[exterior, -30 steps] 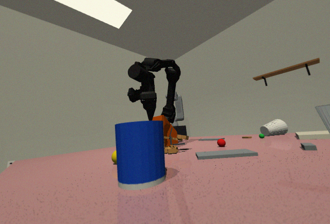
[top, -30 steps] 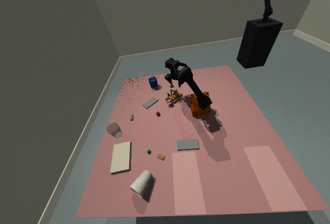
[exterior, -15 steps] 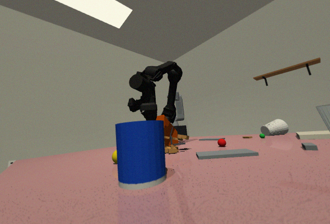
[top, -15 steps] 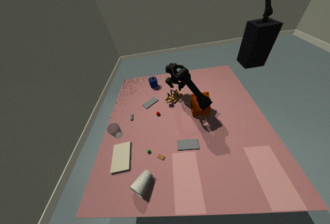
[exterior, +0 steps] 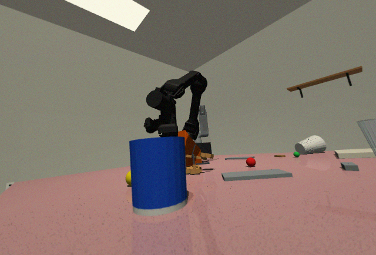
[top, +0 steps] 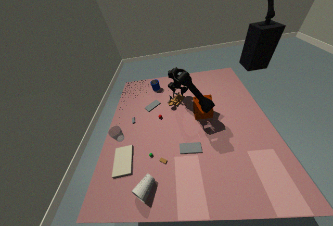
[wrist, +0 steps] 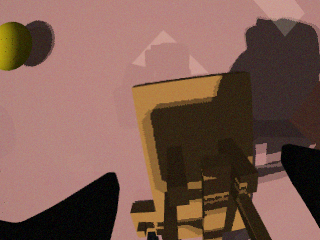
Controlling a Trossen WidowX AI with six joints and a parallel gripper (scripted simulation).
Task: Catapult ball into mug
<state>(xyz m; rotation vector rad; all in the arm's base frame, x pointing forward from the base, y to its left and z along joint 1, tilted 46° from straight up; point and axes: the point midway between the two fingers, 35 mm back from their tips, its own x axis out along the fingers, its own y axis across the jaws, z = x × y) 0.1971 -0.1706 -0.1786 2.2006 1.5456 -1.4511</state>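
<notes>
The wooden catapult (top: 177, 100) (exterior: 193, 170) (wrist: 185, 95) stands on the pink table. My gripper (top: 178, 92) (wrist: 203, 169) is open and empty just above it; in the wrist view the catapult's base shows between the fingers. In the exterior view the fingertips are hidden behind the blue mug. The blue mug (top: 155, 85) (exterior: 157, 173) stands upright near the table's far edge. A yellow ball (exterior: 128, 178) (wrist: 12, 46) lies on the table beyond the mug, partly hidden by it. A red ball (top: 159, 116) (exterior: 250, 161) and a green ball (top: 150, 154) (exterior: 296, 154) also lie on the table.
An orange block (top: 200, 111) is beside the catapult, under my arm. Grey slabs (top: 152, 105) (top: 191, 148), a small wooden block (top: 163, 160), a cream board (top: 123, 161), a clear cup (top: 115, 132) and a white cup on its side (top: 145, 186) are on the table.
</notes>
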